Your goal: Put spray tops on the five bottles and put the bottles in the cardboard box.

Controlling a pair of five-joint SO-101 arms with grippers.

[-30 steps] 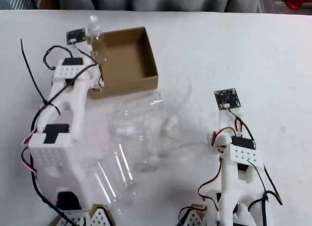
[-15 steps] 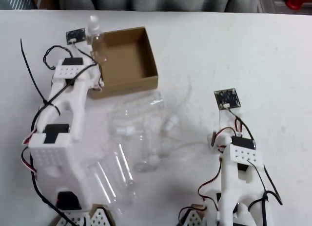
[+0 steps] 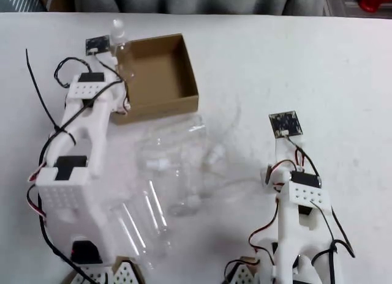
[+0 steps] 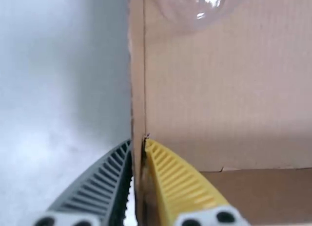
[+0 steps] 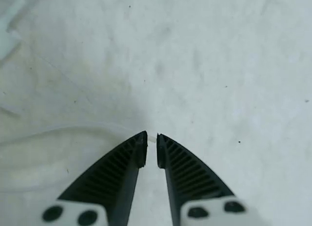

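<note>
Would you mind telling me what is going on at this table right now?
Two robot arms are packing spray bottles into a cardboard box. The left gripper has its jaws pinched on the box's side wall, one inside and one outside. One capped bottle stands in the box by that wall. Several clear bottles lie on the table between the arms. The right gripper sits over the table, jaws nearly closed on the end of a thin clear tube.

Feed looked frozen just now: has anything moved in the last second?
Nothing visibly changed. The left gripper keeps its jaws astride the cardboard box wall, the bottle stays in the box's corner, and the right gripper stays over the table.
</note>
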